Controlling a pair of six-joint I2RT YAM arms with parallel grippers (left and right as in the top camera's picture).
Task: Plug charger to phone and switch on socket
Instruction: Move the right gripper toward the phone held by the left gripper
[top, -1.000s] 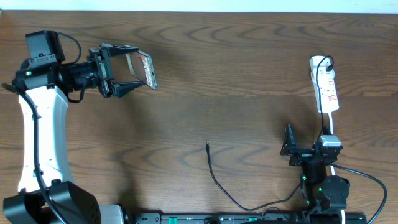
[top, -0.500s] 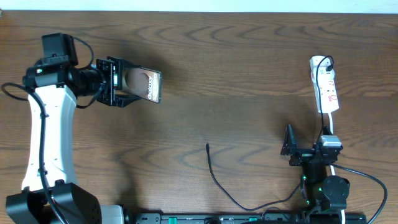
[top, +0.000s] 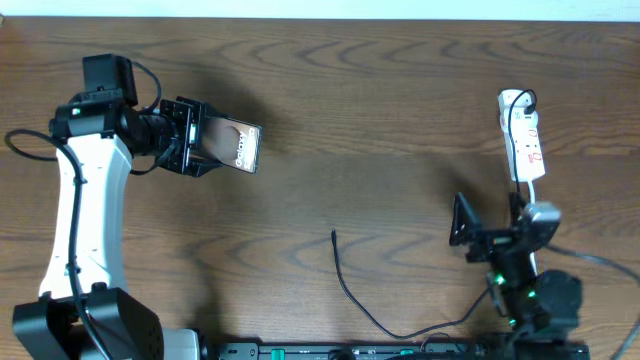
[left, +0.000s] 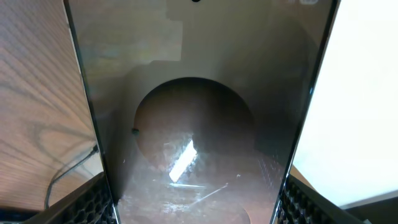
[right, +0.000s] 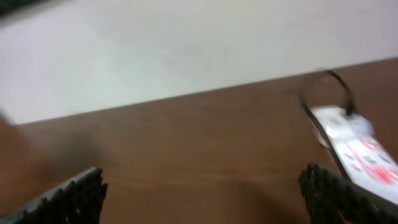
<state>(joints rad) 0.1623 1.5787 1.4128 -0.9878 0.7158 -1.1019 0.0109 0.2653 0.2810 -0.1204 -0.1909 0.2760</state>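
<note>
My left gripper (top: 205, 143) is shut on the phone (top: 236, 146) and holds it above the table at the left, screen with white lettering facing up. In the left wrist view the phone's dark glossy screen (left: 193, 124) fills the space between my fingers. The charger (top: 345, 285), a thin black cable, lies on the table at the lower middle with its plug tip (top: 333, 236) pointing away from me. The socket (top: 524, 140), a white power strip with red markings, lies at the right; it also shows in the right wrist view (right: 357, 152). My right gripper (top: 462, 222) is open and empty, above the table at the right.
The power strip's white cord (top: 533, 205) runs down toward my right arm. A black cable (top: 525, 98) is plugged in at the strip's far end. The table's back edge meets a white wall (right: 186, 43).
My left arm has lowered the phone and turned it so the screen faces up. My right arm has shifted slightly.
</note>
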